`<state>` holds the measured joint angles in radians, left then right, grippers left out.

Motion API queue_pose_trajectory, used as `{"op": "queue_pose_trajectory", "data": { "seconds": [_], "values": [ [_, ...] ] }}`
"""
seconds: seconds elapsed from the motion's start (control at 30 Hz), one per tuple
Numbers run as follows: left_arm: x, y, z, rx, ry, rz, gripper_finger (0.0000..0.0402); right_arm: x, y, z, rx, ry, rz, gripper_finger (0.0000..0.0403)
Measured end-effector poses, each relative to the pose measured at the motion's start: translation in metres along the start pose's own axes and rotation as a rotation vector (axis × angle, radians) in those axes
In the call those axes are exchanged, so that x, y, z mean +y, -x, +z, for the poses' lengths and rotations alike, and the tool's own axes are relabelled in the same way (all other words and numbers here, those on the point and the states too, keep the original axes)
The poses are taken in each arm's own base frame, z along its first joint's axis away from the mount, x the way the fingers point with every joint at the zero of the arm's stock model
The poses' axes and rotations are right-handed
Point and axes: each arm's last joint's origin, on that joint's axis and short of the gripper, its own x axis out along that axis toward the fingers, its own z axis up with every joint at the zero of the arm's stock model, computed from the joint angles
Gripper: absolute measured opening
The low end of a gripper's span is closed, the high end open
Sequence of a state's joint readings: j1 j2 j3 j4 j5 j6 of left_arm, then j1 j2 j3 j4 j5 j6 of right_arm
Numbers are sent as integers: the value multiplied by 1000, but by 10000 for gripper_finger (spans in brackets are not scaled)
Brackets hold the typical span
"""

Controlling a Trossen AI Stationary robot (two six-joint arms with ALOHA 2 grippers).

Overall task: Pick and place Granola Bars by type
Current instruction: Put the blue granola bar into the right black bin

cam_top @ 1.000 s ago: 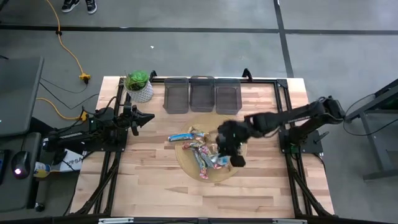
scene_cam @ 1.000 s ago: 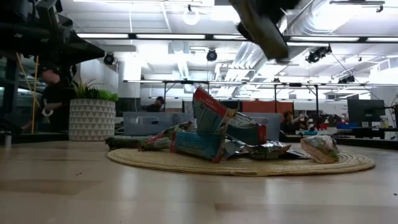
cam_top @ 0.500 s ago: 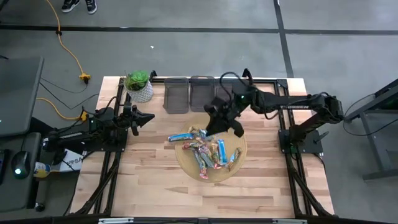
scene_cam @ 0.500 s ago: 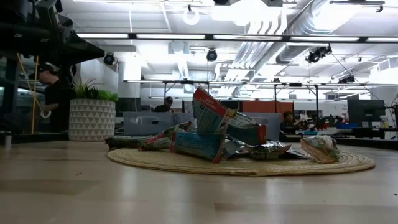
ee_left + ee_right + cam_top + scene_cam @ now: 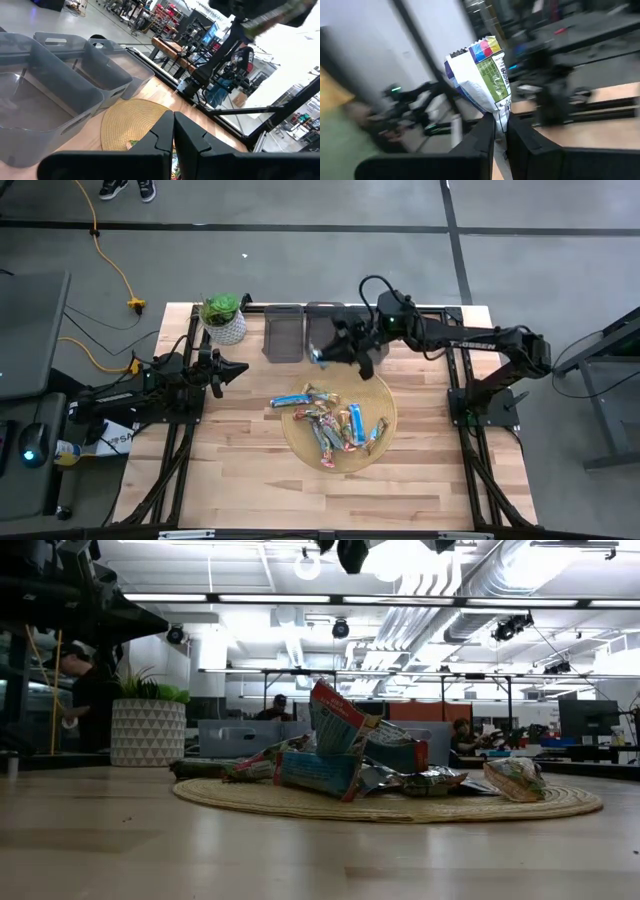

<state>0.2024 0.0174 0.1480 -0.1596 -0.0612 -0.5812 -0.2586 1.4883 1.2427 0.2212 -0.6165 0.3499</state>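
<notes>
One multicoloured bar (image 5: 481, 75) clamped in right pincer (image 5: 335, 352) above middle bin (image 5: 325, 330); left pincer (image 5: 173, 131) together.

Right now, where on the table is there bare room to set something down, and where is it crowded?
Bare wood runs along the front edge of the table, below the round woven mat, and between that mat and the left gripper. It is crowded on the mat, piled with granola bars, and at the grey bins, where the right gripper holds a multicoloured bar.
</notes>
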Motion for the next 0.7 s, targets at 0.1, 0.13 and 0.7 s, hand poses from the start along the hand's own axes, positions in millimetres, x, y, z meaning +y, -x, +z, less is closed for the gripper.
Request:
{"op": "queue_pose_trajectory", "data": {
  "seconds": [0.1, 0.13, 0.7],
  "values": [
    [0, 0, 0, 0, 0, 0, 10, -10, 6, 4, -31, 19, -85, 21],
    [0, 0, 0, 0, 0, 0, 10, -14, 9, 5, -36, 20, -102, 21],
    [0, 0, 0, 2, 0, 2, 10, -36, 82, 25, 18, 67, -428, 20]
  ]
}}
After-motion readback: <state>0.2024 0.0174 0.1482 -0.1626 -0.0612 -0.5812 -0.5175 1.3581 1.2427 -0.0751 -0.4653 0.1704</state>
